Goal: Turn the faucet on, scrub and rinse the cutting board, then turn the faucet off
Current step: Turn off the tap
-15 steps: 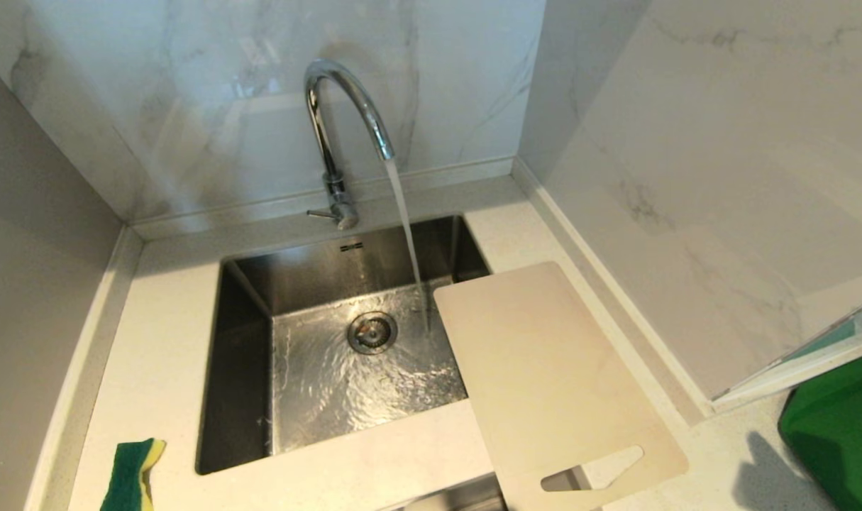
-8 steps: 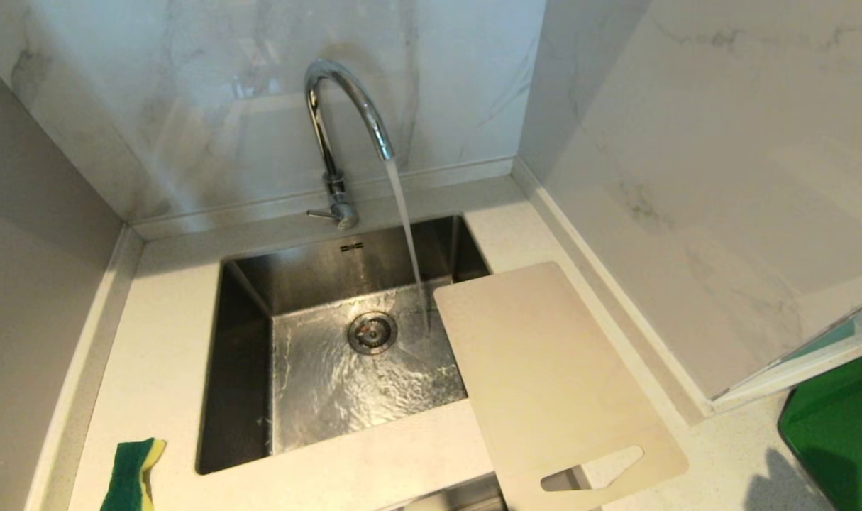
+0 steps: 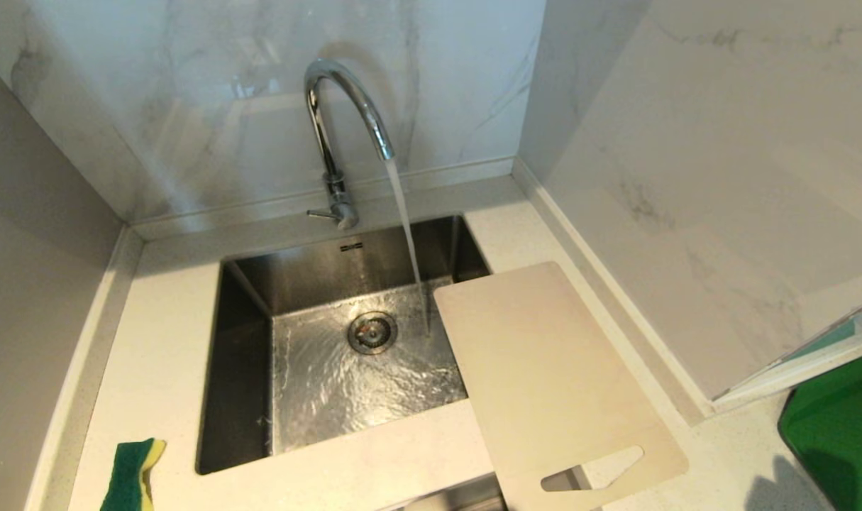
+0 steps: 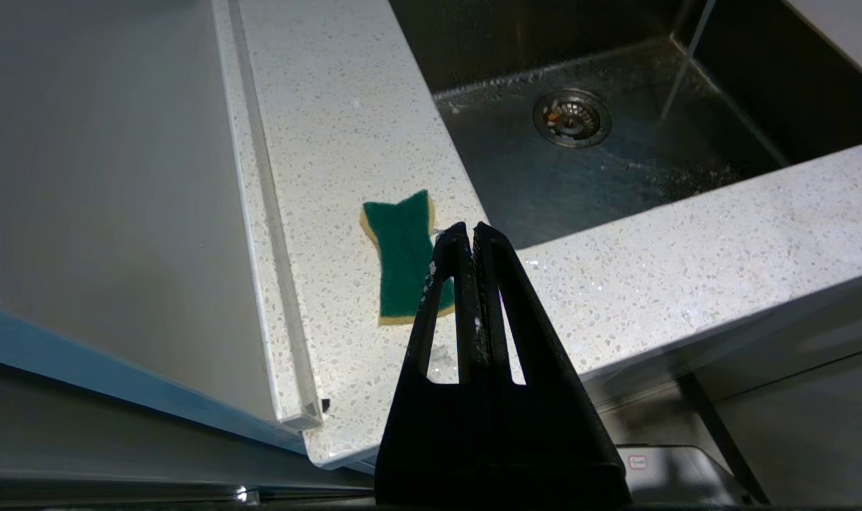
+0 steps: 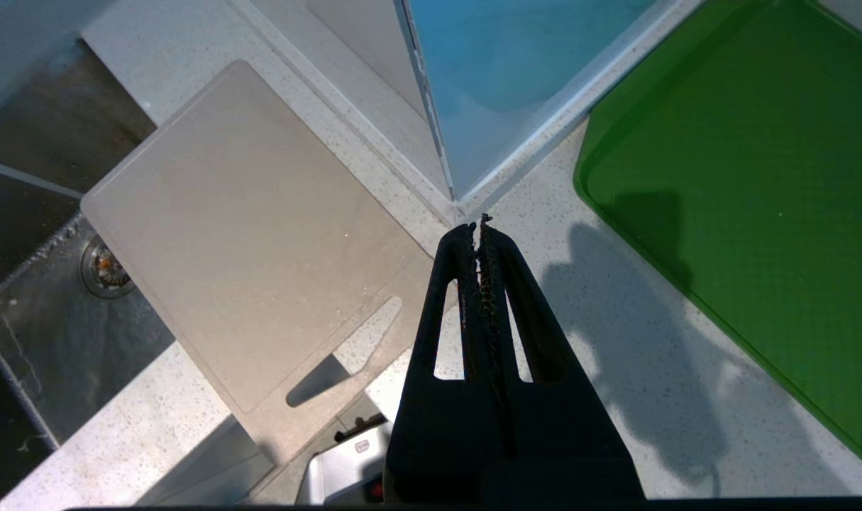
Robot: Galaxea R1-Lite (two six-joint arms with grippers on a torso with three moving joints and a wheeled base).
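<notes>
While water ran from the faucet [image 3: 345,106] into the sink [image 3: 246,369], the counter [image 3: 161,341] was seen wrapped around the basin on all sides, bounded by marble walls. At the counter's right end, a green mat [image 5: 743,184] was laid flat. The board [image 3: 544,369] was rested on the counter at the sink's right rim, its far corner jutting over the basin just beside the stream, its handle cutout overhanging the near edge. The stream was seen landing beside the drain [image 3: 372,331]. A sponge [image 4: 402,255], green side up, was left on the counter left of the sink. The left tool [image 4: 471,231] was held clenched and empty above the sponge, apart from it. The right tool [image 5: 480,227] was likewise pressed closed on nothing, poised over bare counter between board and mat.
</notes>
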